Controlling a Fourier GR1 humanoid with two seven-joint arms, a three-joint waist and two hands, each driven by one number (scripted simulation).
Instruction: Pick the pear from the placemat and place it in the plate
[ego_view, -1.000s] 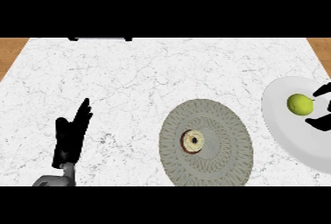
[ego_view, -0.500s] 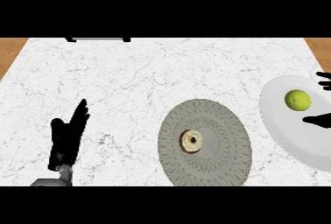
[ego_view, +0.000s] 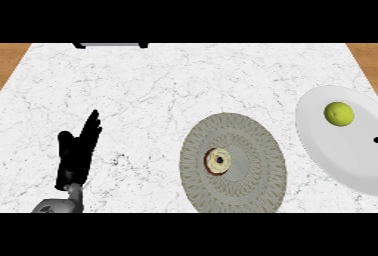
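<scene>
The left hand (ego_view: 76, 156) shows at the lower left of the head view, its fingers straight and pointing up and slightly right, thumb set a little apart, holding nothing and touching nothing but resting open over the white marble counter (ego_view: 170, 85). Its grey forearm (ego_view: 59, 205) enters from the lower edge just beneath it. Of the right hand only a tiny dark speck (ego_view: 376, 140) shows at the right edge, over the plate; whether its fingers are spread or curled cannot be told. Between the left hand and the round woven placemat (ego_view: 235, 165) lies a broad band of bare marble, and more bare marble stretches above the hand and the placemat up to the counter's far edge. The placemat sits at the lower middle, grey-green with a small ringed centre (ego_view: 218, 161), its lower rim reaching the bottom of the view. Just to its right, close but apart, lies the white plate (ego_view: 332, 150), cut off by the right edge of the view. The pear (ego_view: 339, 114), yellow-green and round, lies in the upper part of the plate, free of any hand. Wooden floor (ego_view: 11, 57) shows past the counter's left and right top corners, and a dark object (ego_view: 111, 45) sits at the far edge, upper left.
</scene>
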